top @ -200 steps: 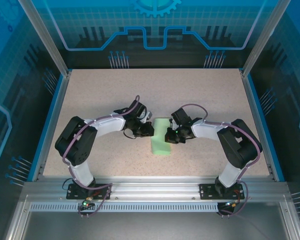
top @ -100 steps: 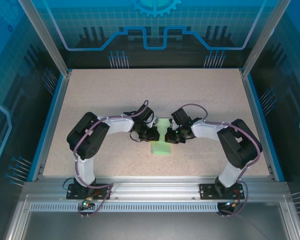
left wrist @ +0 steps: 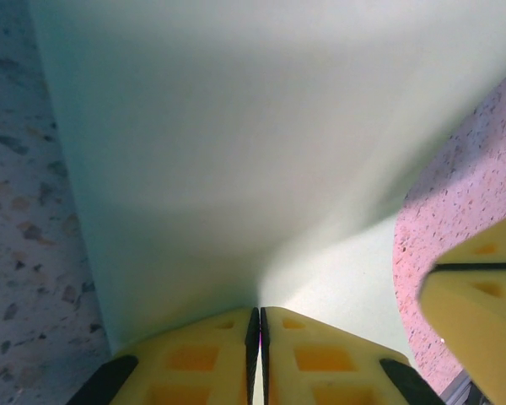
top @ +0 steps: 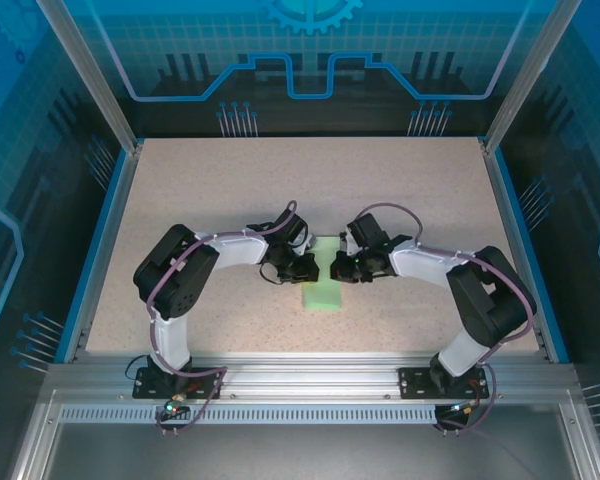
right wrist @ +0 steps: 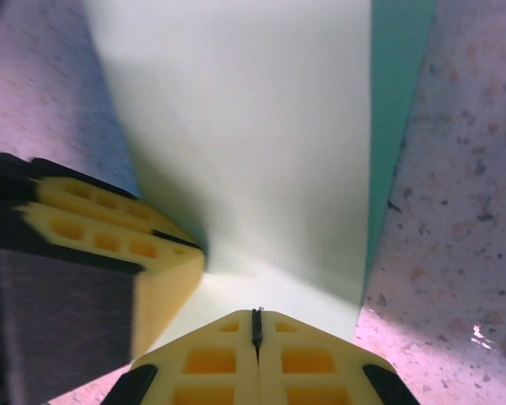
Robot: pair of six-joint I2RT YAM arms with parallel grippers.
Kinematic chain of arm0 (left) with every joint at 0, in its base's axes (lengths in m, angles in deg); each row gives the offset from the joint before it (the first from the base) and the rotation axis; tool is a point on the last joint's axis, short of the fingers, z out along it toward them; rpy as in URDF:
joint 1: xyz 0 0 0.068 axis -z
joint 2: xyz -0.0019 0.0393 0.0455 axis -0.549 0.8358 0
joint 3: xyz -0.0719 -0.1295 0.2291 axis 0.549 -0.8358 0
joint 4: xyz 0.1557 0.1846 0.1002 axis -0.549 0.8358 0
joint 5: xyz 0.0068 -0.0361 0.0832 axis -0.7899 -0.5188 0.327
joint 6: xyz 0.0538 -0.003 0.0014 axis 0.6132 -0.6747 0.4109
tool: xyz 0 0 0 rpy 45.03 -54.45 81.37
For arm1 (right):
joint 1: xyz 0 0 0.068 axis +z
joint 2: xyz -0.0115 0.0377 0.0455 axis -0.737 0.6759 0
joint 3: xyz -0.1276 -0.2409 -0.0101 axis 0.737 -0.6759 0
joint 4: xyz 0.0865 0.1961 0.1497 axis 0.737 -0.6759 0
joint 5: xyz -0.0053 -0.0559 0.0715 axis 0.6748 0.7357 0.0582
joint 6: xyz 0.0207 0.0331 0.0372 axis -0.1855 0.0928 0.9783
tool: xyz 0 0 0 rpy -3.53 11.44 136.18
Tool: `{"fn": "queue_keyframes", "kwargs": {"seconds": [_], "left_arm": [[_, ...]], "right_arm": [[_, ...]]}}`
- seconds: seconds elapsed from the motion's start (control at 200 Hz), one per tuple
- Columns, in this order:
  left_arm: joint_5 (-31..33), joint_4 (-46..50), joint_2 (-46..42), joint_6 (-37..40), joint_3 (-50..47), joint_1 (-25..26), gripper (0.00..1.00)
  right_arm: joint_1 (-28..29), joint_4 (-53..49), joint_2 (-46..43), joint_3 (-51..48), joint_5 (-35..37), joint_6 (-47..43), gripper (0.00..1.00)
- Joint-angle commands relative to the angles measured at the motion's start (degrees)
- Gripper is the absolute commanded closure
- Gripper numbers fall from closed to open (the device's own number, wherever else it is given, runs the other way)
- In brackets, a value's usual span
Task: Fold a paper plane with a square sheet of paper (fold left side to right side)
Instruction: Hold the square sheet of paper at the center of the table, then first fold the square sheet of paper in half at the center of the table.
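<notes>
A thin, pale mint-green sheet of paper [top: 321, 293] is seen near the middle of the speckled beige tabletop [top: 210, 190], folded into a narrow strip whose long axis runs from 12 o'clock to 6 o'clock. The strip is flanked by both arms: the left gripper [top: 304, 268] is set against its 9 o'clock edge and the right gripper [top: 341, 268] against its 3 o'clock edge, so the two face each other across it. In the left wrist view the left gripper [left wrist: 259, 325] is shown with its yellow jaws slightly apart. The paper [left wrist: 236, 152] lies flat under their tips, while a yellow finger of the right gripper [left wrist: 476, 295] is seen at 4 o'clock. In the right wrist view the jaws of the right gripper [right wrist: 255, 325] are pressed together at the paper [right wrist: 253, 126]. Whether any paper is caught between them cannot be told. A darker green band is shown along the paper's 3 o'clock edge, and the left gripper [right wrist: 118, 245] touches the sheet at 9 o'clock.
</notes>
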Motion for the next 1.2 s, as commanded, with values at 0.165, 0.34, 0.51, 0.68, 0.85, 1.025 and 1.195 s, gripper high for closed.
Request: {"fn": "queue_keyframes", "kwargs": {"seconds": [0.165,0.34,0.51,0.68,0.85,1.025,1.195], "left_arm": [[2.64,3.72,1.96,-0.16,-1.24,0.61,0.85],[2.78,3.96,2.09,0.06,-1.0,0.62,0.85],[2.8,4.22,1.98,0.25,-0.89,0.67,0.85],[2.79,4.73,1.63,0.62,-0.74,0.68,0.85],[2.61,5.23,0.68,1.45,-1.3,0.92,0.85],[2.31,5.39,-0.97,2.13,-3.32,1.52,0.85],[2.22,5.13,-3.18,2.37,-6.1,2.13,0.85]], "right_arm": [[-1.08,3.51,4.53,6.79,-2.28,-1.08,0.99],[-1.11,4.04,9.26,9.59,-2.69,-1.25,0.99],[-1.07,3.25,13.08,10.54,-2.12,-1.27,0.99],[-1.14,0.85,15.47,11.21,-0.51,-1.65,0.99],[-1.23,-2.91,17.09,11.82,1.08,-1.44,0.99],[-1.64,-5.36,18.09,11.71,2.18,-0.65,1.0],[-2.02,-6.11,18.68,11.52,2.18,-0.32,1.0]]}}
